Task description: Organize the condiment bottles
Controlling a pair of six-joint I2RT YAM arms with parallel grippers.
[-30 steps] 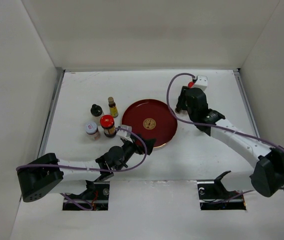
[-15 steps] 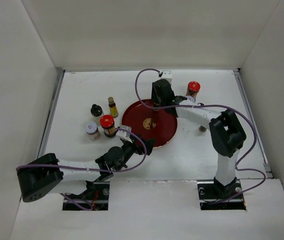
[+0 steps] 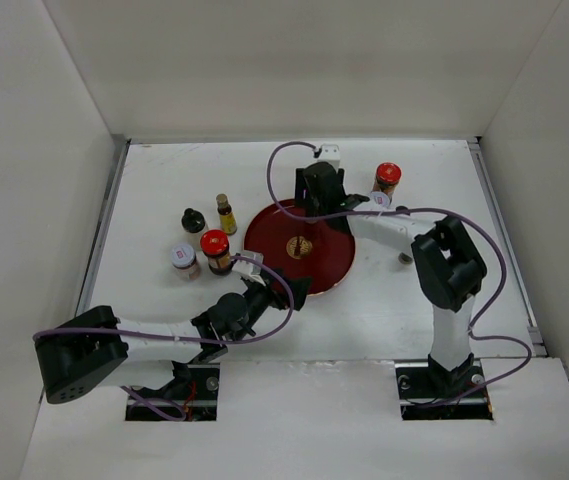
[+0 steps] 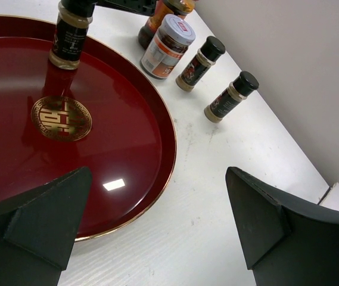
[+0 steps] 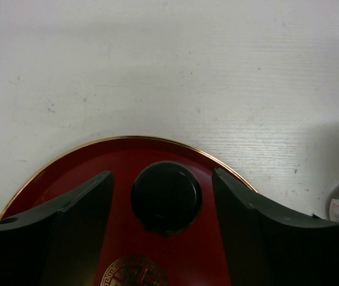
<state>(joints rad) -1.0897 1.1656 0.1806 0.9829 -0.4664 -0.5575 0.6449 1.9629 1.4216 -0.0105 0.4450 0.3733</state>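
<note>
Condiment bottles [image 3: 215,243] are split into two bunches on the white table [image 3: 164,170], with one loner in the middle.

Left bunch, well left of the red tray [image 3: 269,250]:
- A black-capped bottle [image 3: 193,219] and a slim yellow bottle [image 3: 226,213] stand at the back.
- A white-lidded jar [image 3: 184,260] and a red-capped jar [image 3: 217,258] stand in front of them, side by side. The red-capped one is nearest the tray.

All four are upright.

Next along, the left claw [image 4: 157,173] is held up sideways at the tray's near rim. Its fingers are spread wide with nothing between them, only tray rim and bare table.

On the tray itself there's one dark bottle [image 4: 68,39] standing upright on the far side, past the gold emblem [image 4: 62,117]. The right claw [image 5: 162,176] is straight above it. From its own camera you can see the black cap sitting between the two fingers with a gap on each side, so it looks released, around the bottle but not squeezing it.

Right bunch, just off the tray's far right edge:
- Another red-capped jar [image 3: 388,177] is furthest back.
- Another white-lidded jar [image 4: 168,44] sits just beside it.
- Two dark black-capped bottles [image 4: 200,62] come after that, trailing toward the near side, each a bit apart from the next.
</note>
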